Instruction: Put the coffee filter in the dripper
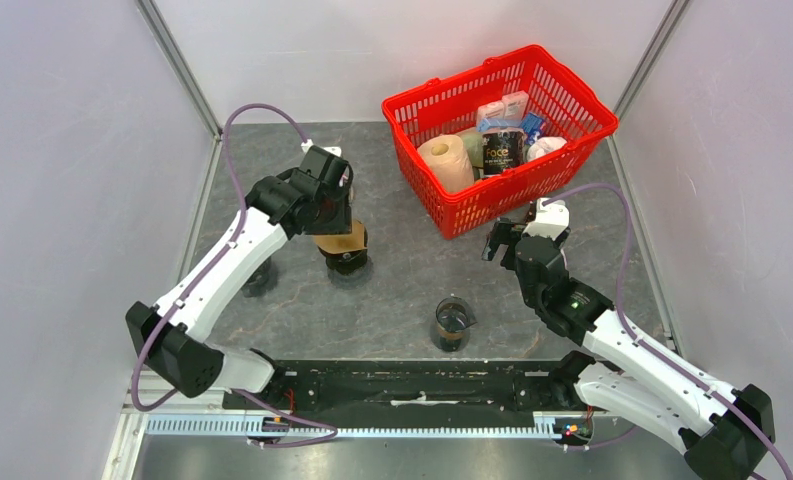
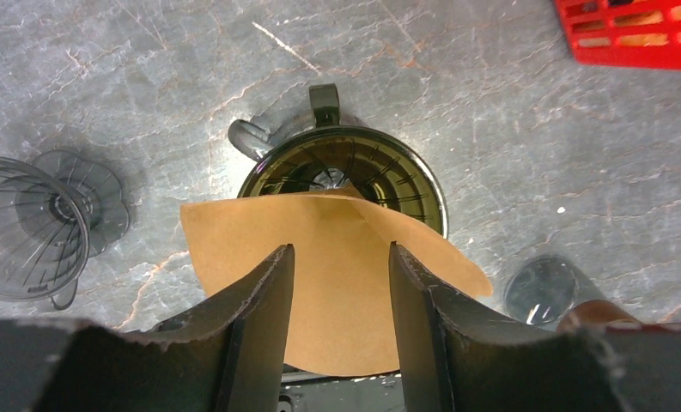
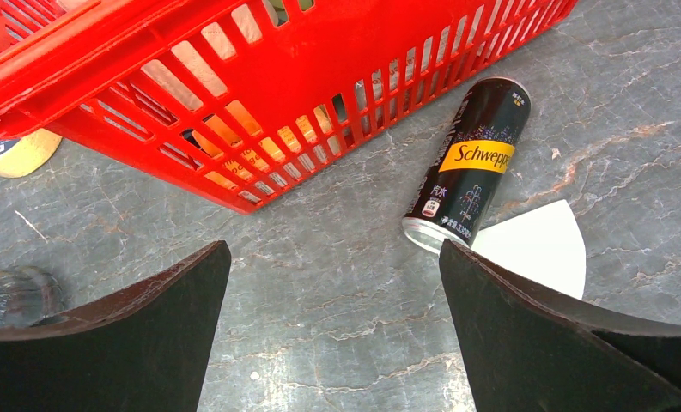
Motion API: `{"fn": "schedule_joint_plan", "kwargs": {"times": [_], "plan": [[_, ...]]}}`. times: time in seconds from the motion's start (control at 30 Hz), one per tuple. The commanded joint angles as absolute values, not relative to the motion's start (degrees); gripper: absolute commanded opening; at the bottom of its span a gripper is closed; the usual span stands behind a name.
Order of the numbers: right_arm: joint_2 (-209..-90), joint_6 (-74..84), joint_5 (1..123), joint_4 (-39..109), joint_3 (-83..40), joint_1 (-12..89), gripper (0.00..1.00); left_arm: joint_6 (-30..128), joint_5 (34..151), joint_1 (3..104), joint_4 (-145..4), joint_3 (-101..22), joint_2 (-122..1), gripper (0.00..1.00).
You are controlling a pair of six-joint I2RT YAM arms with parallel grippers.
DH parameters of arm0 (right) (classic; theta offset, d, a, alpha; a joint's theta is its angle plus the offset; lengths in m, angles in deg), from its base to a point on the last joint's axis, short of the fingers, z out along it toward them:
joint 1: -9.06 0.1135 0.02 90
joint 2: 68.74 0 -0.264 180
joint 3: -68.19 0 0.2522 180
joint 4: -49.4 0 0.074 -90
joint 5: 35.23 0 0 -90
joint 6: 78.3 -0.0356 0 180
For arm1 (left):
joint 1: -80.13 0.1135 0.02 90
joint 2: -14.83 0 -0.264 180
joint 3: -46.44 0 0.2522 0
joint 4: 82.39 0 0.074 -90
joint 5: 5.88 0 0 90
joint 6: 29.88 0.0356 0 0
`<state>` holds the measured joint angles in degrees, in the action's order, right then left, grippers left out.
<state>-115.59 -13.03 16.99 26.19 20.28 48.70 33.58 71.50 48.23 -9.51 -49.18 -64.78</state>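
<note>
The brown paper coffee filter (image 2: 234,233) lies tilted across the near rim of the dark dripper (image 2: 405,176), which stands on a glass server with a handle. Its far edge dips into the cone. My left gripper (image 2: 341,251) hovers right above the filter, open, with both fingers apart and the paper showing in the gap between them. From above, the left gripper (image 1: 330,212) covers only the back part of the filter (image 1: 340,241) and the dripper (image 1: 345,260). The right gripper (image 3: 335,251) is wide open over bare table, holding nothing.
A second clear dripper (image 2: 27,227) sits left of the server. A glass cup (image 1: 452,325) stands at the table's front middle. The red basket (image 1: 442,100) of goods fills the back right. By the right gripper lie a black Schweppes can (image 3: 470,163) and a white paper filter (image 3: 538,245).
</note>
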Motion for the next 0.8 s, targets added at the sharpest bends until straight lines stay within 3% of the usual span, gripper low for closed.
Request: {"fn": "schedule_joint_plan", "kwargs": {"times": [0.0,0.1,0.27,0.43,0.5,0.77], "plan": [[-115.5,-12.4,16.8,28.6,19.8,48.8,0.99,30.7,70.8,48.1,-13.4,-50.3,-62.6,0.52],[-115.4,-12.2,16.7,28.6,19.8,48.8,0.99,30.4,71.4,48.0,-14.3,-50.5,-62.1,0.53],[-115.4,-12.3,16.6,28.6,19.9,48.8,0.99,29.9,70.1,48.1,-15.9,-50.5,-59.0,0.68],[-115.4,-12.2,16.5,28.6,20.0,48.8,0.99,28.8,70.8,48.0,-21.6,-47.7,-54.2,0.75],[-115.4,-12.1,16.4,28.6,19.9,48.7,0.99,28.6,70.9,48.1,-22.3,-47.2,-52.5,0.83],[-114.8,-12.2,16.8,28.6,20.1,48.7,0.99,28.5,73.2,48.0,-24.3,-43.1,-51.0,0.88]]}}
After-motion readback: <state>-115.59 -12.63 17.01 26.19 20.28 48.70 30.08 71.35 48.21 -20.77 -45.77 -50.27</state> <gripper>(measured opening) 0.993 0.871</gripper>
